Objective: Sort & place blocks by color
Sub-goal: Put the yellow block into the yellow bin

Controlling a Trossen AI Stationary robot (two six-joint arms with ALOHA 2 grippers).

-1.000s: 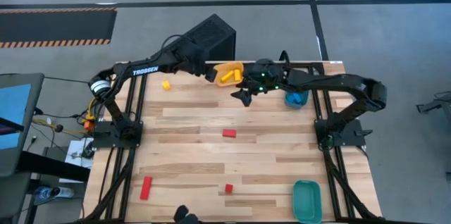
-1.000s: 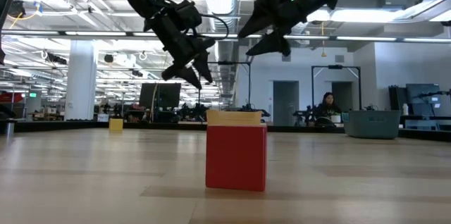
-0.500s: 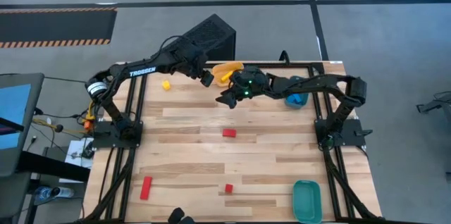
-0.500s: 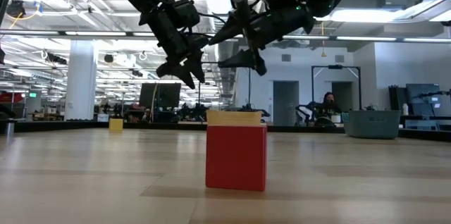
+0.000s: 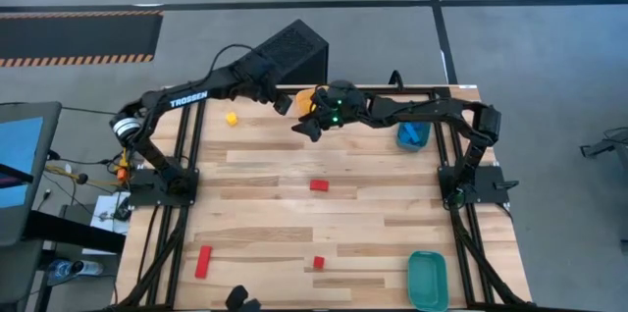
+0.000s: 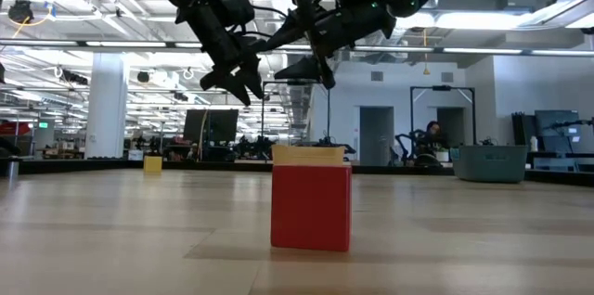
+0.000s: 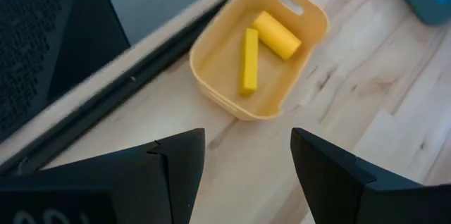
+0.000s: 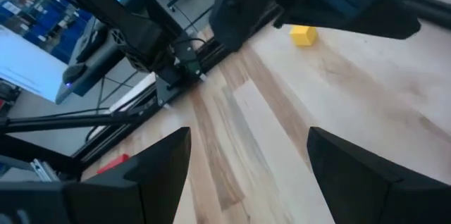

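- High view shows both arms reaching to the far edge of the bench [image 5: 294, 204]. The left gripper [image 5: 281, 104] and the right gripper [image 5: 302, 128] hang near each other, just beside the yellow tray [image 5: 306, 97].
- Both sets of jaws are released. Nothing sits between them in either wrist view.
- The blocks are spread out. A small yellow cube [image 5: 232, 118] lies near the far left corner. A red cube [image 5: 319, 185] sits in the middle. A long red bar [image 5: 203, 261] and a tiny red block [image 5: 318, 263] lie near the front edge.
- My guess is that the left arm is going for the small yellow cube. To do it well, it should stay high so it does not bump the right arm. Then it should come straight down over the cube, with one jaw on each side, and squeeze gently.
- The left arm should go to the cube first, I think.
- Left wrist view shows what the high view hides: the yellow tray [image 7: 261, 55] holds a thin yellow bar [image 7: 249, 60] and a short yellow roll [image 7: 277, 35].
- Right wrist view shows the small yellow cube [image 8: 304, 35] on the wood, well ahead of its jaws.
- Low view shows only the red cube [image 6: 311, 207] up close, with both grippers high above the bench.
- High view alone shows the teal tray [image 5: 427, 280].
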